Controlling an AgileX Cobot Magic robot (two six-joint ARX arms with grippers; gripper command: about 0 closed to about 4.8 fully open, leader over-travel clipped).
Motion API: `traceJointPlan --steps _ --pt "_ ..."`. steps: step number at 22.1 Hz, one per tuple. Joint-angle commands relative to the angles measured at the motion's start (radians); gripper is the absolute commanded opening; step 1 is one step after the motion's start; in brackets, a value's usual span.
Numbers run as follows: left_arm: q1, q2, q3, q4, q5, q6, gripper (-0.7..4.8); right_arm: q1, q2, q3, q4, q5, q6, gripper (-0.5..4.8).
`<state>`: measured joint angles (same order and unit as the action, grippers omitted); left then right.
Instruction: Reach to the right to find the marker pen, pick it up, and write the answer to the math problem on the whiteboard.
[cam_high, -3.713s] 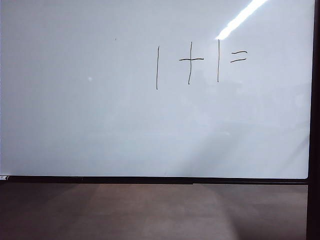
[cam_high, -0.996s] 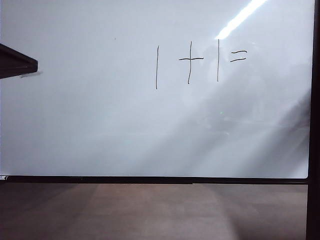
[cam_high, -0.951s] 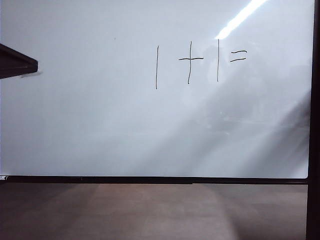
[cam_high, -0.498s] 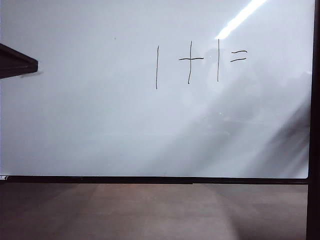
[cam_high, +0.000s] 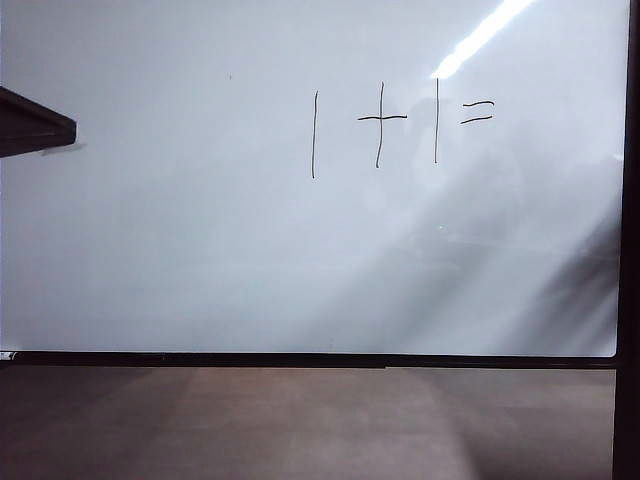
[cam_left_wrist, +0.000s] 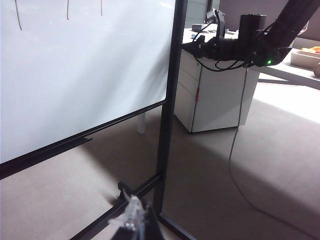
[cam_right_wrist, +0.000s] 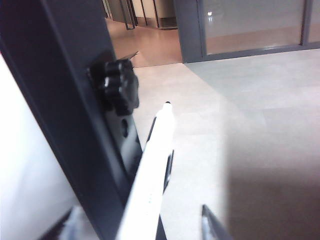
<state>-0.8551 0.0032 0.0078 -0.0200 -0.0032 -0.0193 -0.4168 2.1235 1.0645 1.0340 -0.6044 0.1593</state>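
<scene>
The marker pen (cam_right_wrist: 150, 175) showed in the right wrist view as a slim pale barrel ending in a dark pointed tip, lying close along the whiteboard's black frame post (cam_right_wrist: 65, 100), just beside a black knob (cam_right_wrist: 120, 85) on that post. The whiteboard (cam_high: 200, 250) filled the exterior view, the math problem (cam_high: 400, 125) drawn in thin black strokes toward its upper right. A dark wedge (cam_high: 35, 122) cut in at the board's left edge; it was the closed tip of the left gripper. To the right of the post, bare floor (cam_right_wrist: 250, 125) lay open, with a white cabinet (cam_left_wrist: 215, 95) standing farther off. The right gripper (cam_right_wrist: 137, 210) sat at the board's right edge, jaws spread wide to either side of the pen, neither finger visibly touching it. The left gripper (cam_left_wrist: 134, 217) hung at the board's left edge, and only a sliver of it showed, shut on nothing.
</scene>
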Motion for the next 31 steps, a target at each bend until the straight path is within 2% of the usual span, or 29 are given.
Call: traceJointPlan --steps 1,3,4,6,9,14,15,17,20,22,27,31 --pt "0.0 0.001 0.0 0.006 0.003 0.001 -0.05 0.003 -0.003 0.002 0.019 0.0 -0.003 2.63" --pt "0.0 0.001 0.0 0.006 0.003 0.001 -0.05 0.003 -0.003 0.001 0.018 0.0 -0.003 2.32" --pt "0.0 0.001 0.0 0.006 0.003 0.001 -0.04 0.003 -0.003 0.001 0.018 0.0 -0.003 1.85" --pt "0.0 0.001 0.0 0.006 0.003 0.001 -0.04 0.003 -0.003 0.001 0.018 0.003 -0.003 1.55" --pt "0.0 0.001 0.0 0.006 0.003 0.001 -0.05 0.003 -0.003 0.002 0.019 0.003 -0.012 -0.07" --pt "0.0 0.001 0.0 0.006 0.003 0.001 -0.05 -0.009 -0.01 0.001 0.048 0.025 0.0 -0.07" --pt "0.002 0.001 0.0 0.006 0.003 0.001 -0.04 -0.021 -0.019 0.0 0.064 0.054 0.019 -0.07" --pt "0.023 0.001 0.001 0.006 0.004 0.001 -0.04 -0.074 -0.1 -0.03 0.064 0.2 0.032 -0.07" --pt "0.082 0.001 0.001 0.006 0.004 0.001 -0.05 -0.143 -0.224 -0.082 0.058 0.301 0.084 -0.07" --pt "0.166 0.001 0.001 0.006 0.004 0.001 -0.04 -0.193 -0.365 -0.148 0.025 0.325 0.14 -0.07" --pt "0.331 0.001 0.001 0.006 0.003 0.001 -0.05 -0.138 -0.614 -0.254 -0.037 0.384 0.193 -0.07" --pt "0.34 0.001 0.001 0.006 0.003 0.001 -0.04 -0.088 -0.805 -0.297 -0.14 0.4 0.201 -0.07"
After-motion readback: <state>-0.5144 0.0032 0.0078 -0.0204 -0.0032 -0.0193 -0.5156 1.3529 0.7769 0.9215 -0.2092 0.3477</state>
